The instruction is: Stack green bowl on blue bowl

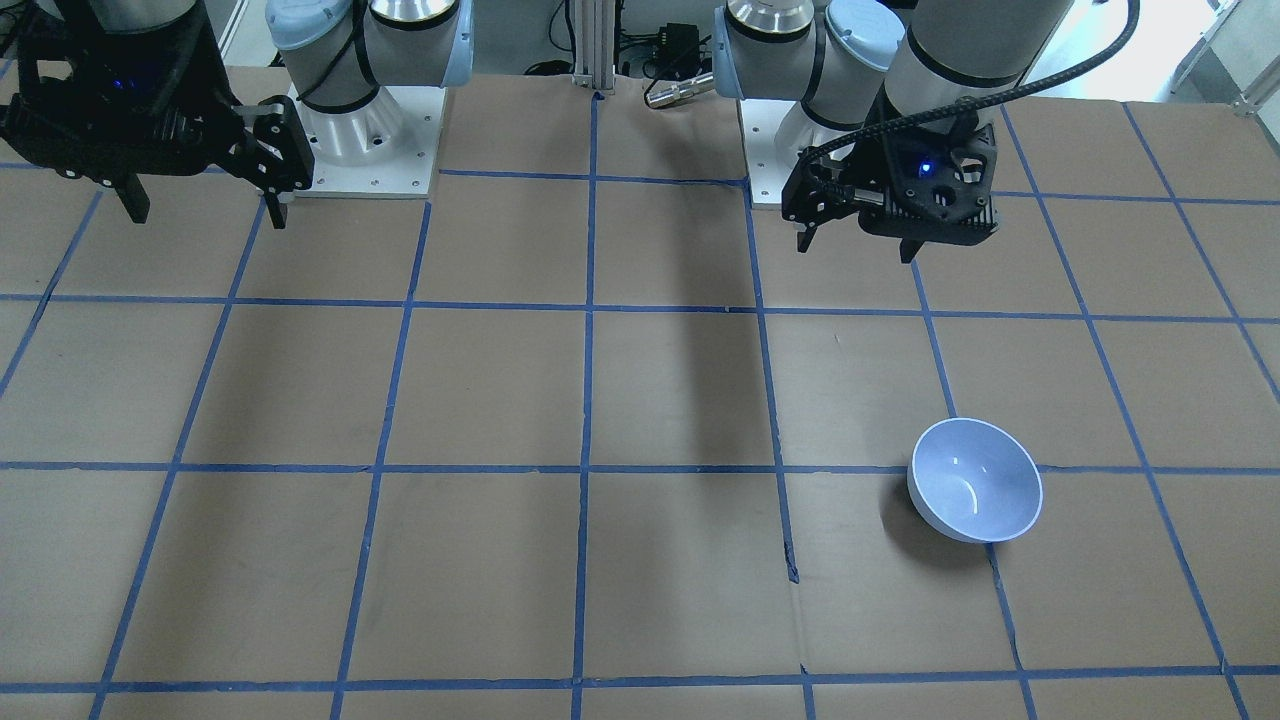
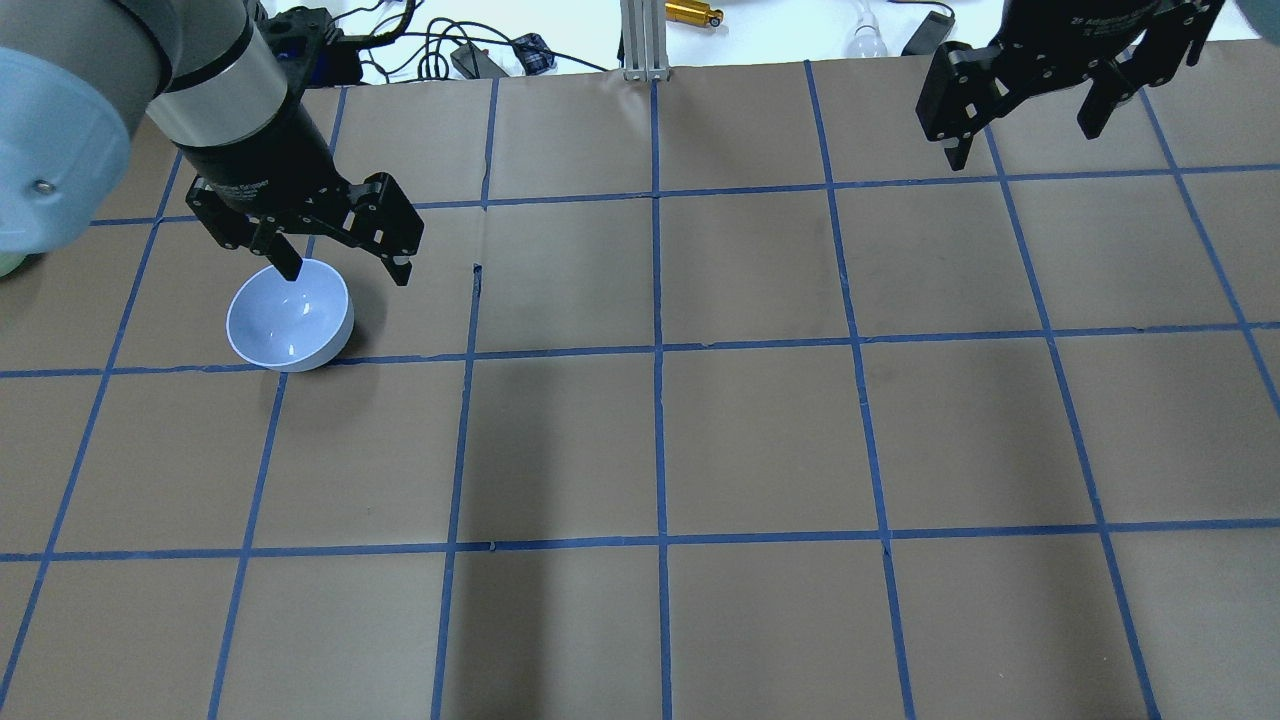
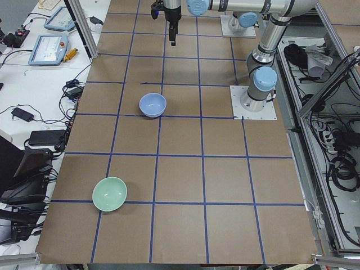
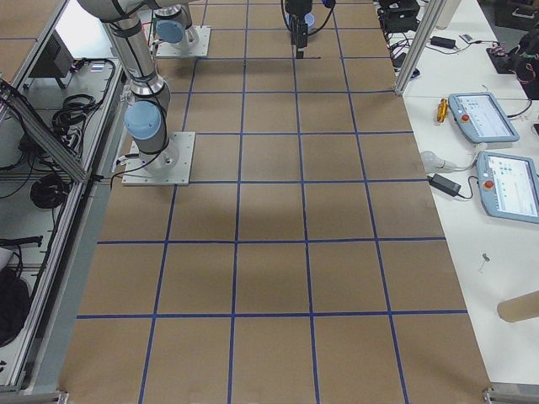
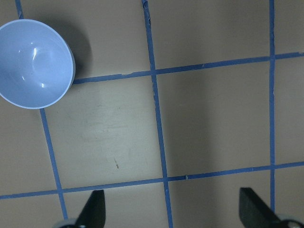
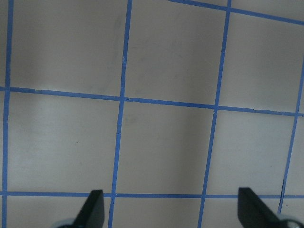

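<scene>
The blue bowl (image 2: 290, 315) stands upright and empty on the brown paper on the robot's left side; it also shows in the front view (image 1: 975, 480) and at the upper left of the left wrist view (image 5: 33, 61). The green bowl (image 3: 109, 194) stands upright near the table's left end, well apart from the blue bowl; in the overhead view only a sliver of it (image 2: 8, 265) shows under the left arm. My left gripper (image 2: 347, 275) hangs open and empty above the table, high up and well back from the blue bowl. My right gripper (image 2: 1022, 145) is open and empty, high over the far right.
The table (image 2: 760, 440) is brown paper with a blue tape grid. An aluminium post (image 2: 640, 40), cables and small devices lie past the far edge. Both arm bases (image 1: 365, 130) sit at the robot's edge. Tablets (image 4: 484, 118) lie on side benches.
</scene>
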Available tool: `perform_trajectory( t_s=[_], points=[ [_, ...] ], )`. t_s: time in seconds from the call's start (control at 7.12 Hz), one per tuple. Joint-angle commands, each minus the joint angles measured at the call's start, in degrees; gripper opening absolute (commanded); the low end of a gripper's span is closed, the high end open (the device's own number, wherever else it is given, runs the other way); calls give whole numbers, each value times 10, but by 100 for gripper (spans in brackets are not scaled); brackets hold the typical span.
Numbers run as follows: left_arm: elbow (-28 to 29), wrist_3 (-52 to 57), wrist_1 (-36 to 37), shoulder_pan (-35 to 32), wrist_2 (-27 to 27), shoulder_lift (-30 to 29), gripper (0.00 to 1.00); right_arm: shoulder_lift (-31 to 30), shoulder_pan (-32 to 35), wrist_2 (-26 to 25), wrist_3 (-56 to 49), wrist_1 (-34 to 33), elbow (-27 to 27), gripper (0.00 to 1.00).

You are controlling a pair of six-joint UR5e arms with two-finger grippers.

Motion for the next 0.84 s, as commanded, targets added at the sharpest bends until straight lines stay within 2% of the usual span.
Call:
perform_trajectory(
  t_s=[0.0,0.7],
  points=[
    [0,2,-1,0,0,2,100,0,0,0,0,0,0,100],
    [0,18,-1,4,3,2,100,0,-1,0,0,0,0,100]
  ],
)
